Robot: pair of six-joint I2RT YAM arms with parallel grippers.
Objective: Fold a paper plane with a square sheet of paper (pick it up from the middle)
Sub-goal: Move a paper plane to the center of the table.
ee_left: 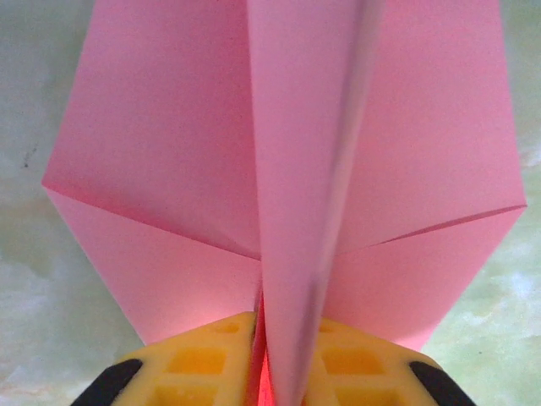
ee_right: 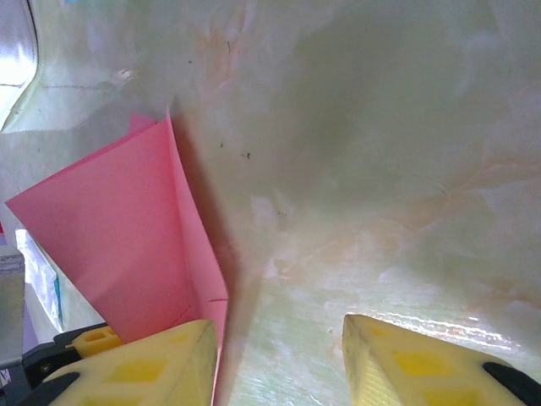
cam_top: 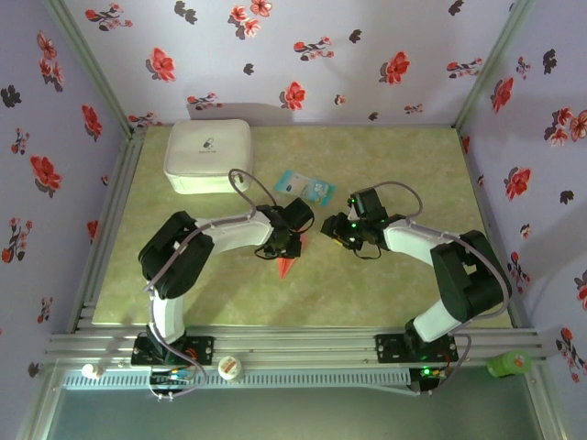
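Observation:
The salmon-pink sheet is folded into a paper plane [ee_left: 169, 152] with flat wings and a raised centre keel. In the top view its red tip [cam_top: 286, 266] pokes out under my left gripper [cam_top: 289, 246] at mid-table. In the left wrist view, my left gripper [ee_left: 283, 364] has its yellow fingers [ee_left: 194, 364] close against both sides of the keel. My right gripper [cam_top: 332, 229] hovers just to the right, open, with bare table between its fingers. In the right wrist view the plane [ee_right: 110, 237] stands left of the right gripper [ee_right: 279, 364], beside its left finger [ee_right: 161, 368].
A white case [cam_top: 208, 156] sits at the back left of the table [cam_top: 404, 165]. A small light-blue packet [cam_top: 304, 187] lies just behind the grippers. A white cap [cam_top: 229, 368] and a green object [cam_top: 509, 364] rest on the front rail.

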